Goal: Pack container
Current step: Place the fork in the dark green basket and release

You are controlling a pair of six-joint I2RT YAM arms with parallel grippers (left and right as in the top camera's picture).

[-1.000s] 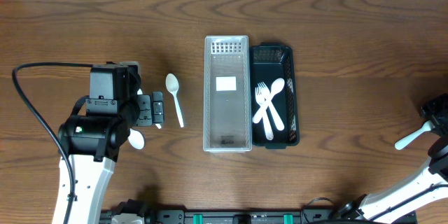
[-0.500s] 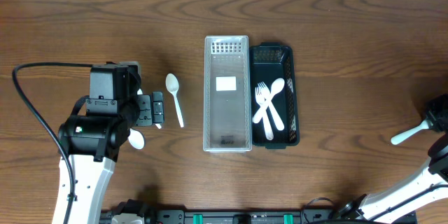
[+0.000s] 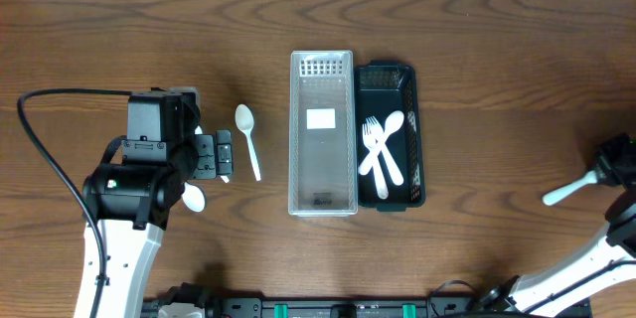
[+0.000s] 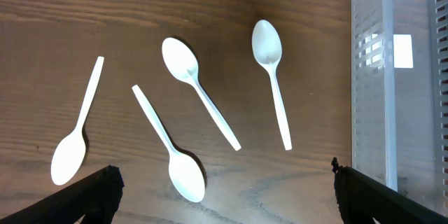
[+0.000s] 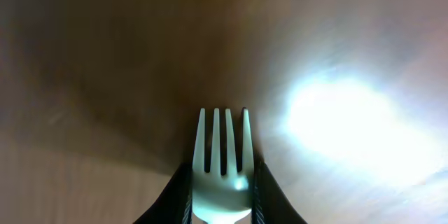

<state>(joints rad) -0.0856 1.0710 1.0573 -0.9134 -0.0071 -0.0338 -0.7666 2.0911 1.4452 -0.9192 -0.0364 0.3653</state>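
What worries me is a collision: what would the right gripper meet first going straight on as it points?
Probably just bare table. The right gripper, shut on the fork, shows only wood ahead; overhead its line seems to miss the black basket, though depth is unclear.

Spoons (image 4: 267, 42) left of tray (image 3: 295, 139), basket (image 3: 413, 124) touching tray's right side, cutlery (image 3: 382, 155) inside basket

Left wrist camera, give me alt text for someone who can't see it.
Four white plastic spoons lie apart from one another on a dark wooden table, pointing different ways. A clear plastic container fills the right edge, and the left gripper, open, shows its two black fingertips in the bottom corners.
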